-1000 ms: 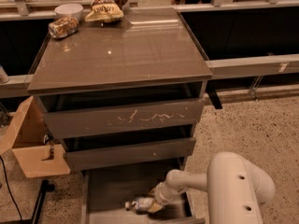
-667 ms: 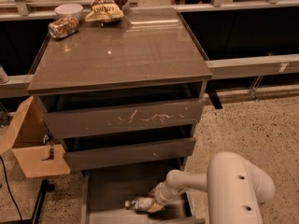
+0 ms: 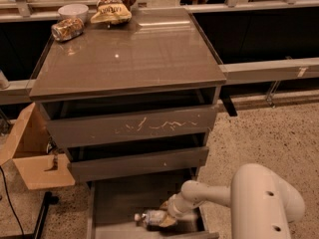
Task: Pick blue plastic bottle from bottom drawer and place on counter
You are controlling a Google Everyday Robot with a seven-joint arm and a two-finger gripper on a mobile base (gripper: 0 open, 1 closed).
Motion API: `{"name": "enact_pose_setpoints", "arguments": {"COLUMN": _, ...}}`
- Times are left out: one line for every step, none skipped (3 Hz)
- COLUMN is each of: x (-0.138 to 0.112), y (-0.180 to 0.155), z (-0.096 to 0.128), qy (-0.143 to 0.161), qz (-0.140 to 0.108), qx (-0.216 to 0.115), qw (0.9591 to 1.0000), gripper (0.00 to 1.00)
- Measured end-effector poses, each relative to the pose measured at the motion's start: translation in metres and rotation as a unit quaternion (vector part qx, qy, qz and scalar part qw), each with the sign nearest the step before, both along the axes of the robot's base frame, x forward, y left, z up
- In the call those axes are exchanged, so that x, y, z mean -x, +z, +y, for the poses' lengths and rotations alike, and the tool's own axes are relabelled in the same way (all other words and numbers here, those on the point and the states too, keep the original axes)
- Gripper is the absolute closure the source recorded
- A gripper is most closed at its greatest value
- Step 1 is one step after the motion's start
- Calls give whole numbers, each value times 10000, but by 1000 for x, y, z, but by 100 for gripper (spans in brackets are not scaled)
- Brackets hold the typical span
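Inside the bottom drawer (image 3: 124,200), the gripper (image 3: 166,214) touches the blue plastic bottle (image 3: 149,217).

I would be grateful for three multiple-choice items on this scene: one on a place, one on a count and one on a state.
1. Where is the blue plastic bottle?
A. in the top drawer
B. on the floor
C. in the bottom drawer

2. How many things are on the counter?
A. one
B. three
C. five

3. The bottom drawer is:
A. pulled open
B. shut
C. taken out of the cabinet

Answers:
1 C: the bottle lies on its side on the drawer's floor, with the gripper right at it.
2 B: a can, a white bowl and a chip bag sit at the far left.
3 A: its floor shows in front of the middle drawer.
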State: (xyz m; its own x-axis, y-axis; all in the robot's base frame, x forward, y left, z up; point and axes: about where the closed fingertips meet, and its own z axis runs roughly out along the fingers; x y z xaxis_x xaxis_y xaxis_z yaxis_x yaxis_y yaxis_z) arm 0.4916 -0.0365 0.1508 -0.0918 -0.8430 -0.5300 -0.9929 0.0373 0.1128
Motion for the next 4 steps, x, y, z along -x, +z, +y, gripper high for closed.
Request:
{"name": "enact_pose_setpoints", "arguments": {"x": 9, "y": 24, "z": -13, "qy": 38, "qz": -72, "qx": -190, "qw": 9998, "gripper": 100}}
{"name": "enact_pose_setpoints", "arguments": {"x": 28, "y": 76, "z": -32, "qy": 166, "qz": -223, "qx": -631, "qw": 9976, "gripper": 100}}
{"name": "enact_pose_setpoints", "arguments": {"x": 39, "y": 127, "z": -58, "qy": 232, "qz": -435, "qx": -954, "qw": 9942, "gripper": 100}}
{"name": "enact_pose_setpoints", "arguments": {"x": 46, "y": 199, "z": -94, "qy": 214, "qz": -922, "qx": -1245, "qw": 9877, "gripper": 100}}
